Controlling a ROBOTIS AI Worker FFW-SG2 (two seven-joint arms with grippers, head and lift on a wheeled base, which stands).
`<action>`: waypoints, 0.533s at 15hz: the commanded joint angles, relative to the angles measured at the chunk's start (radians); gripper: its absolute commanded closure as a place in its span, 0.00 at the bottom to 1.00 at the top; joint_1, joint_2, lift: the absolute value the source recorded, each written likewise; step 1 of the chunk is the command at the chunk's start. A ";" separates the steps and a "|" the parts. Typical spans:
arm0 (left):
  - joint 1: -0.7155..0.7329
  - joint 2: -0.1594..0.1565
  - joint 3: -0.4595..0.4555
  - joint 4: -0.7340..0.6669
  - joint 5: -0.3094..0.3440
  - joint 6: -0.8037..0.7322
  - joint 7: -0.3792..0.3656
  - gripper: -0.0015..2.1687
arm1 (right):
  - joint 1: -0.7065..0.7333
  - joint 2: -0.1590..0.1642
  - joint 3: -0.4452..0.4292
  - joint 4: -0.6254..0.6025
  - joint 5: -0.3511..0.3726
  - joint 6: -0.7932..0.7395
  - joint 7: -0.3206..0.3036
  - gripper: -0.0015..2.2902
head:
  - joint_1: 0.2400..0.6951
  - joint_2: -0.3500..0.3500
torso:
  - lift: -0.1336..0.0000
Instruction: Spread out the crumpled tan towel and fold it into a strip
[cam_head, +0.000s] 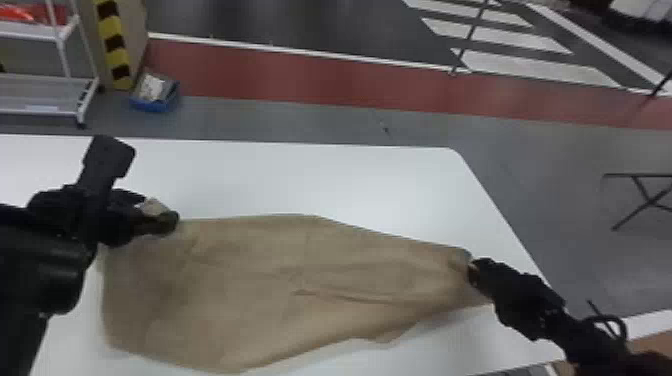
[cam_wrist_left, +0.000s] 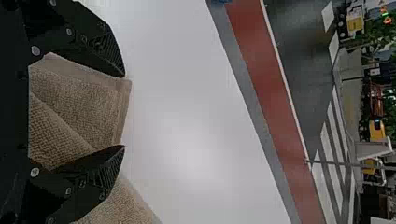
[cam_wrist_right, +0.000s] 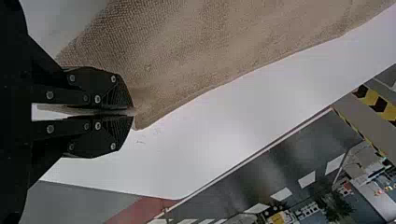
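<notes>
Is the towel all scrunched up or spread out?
Mostly spread out: the towel stretches wide over the table, with a few wrinkles.

And the towel (cam_head: 240, 280) is laid out over the table (cam_head: 360, 180), between left gripper (cam_head: 145, 187) and right gripper (cam_head: 472, 271); behind, at left, the floor (cam_head: 280, 117) is shared by rack (cam_head: 62, 80) and, right of it, bin (cam_head: 156, 105).

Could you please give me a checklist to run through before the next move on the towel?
1. Right claw shut on the towel: ok.
2. Left claw shut on the towel: not ok; its fingers stand apart with a corner between them.
3. Towel over the table: ok.
4. Towel smooth: not ok; creases mark its middle.
5. Underside free of tucked folds: cannot tell; it is hidden.
</notes>
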 joint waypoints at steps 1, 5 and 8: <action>-0.001 -0.003 -0.008 0.005 -0.020 0.005 -0.003 0.21 | 0.005 0.000 0.001 -0.003 0.000 0.000 0.000 0.46 | 1.00 0.11 | 0.07; 0.001 -0.003 -0.011 0.005 -0.025 0.018 -0.023 0.32 | 0.013 0.000 -0.004 -0.006 0.000 0.000 0.000 0.46 | 1.00 0.10 | 0.07; 0.010 -0.003 -0.017 -0.014 -0.025 0.008 -0.021 0.86 | 0.013 -0.002 -0.008 -0.008 0.000 0.000 0.000 0.46 | 1.00 0.09 | 0.07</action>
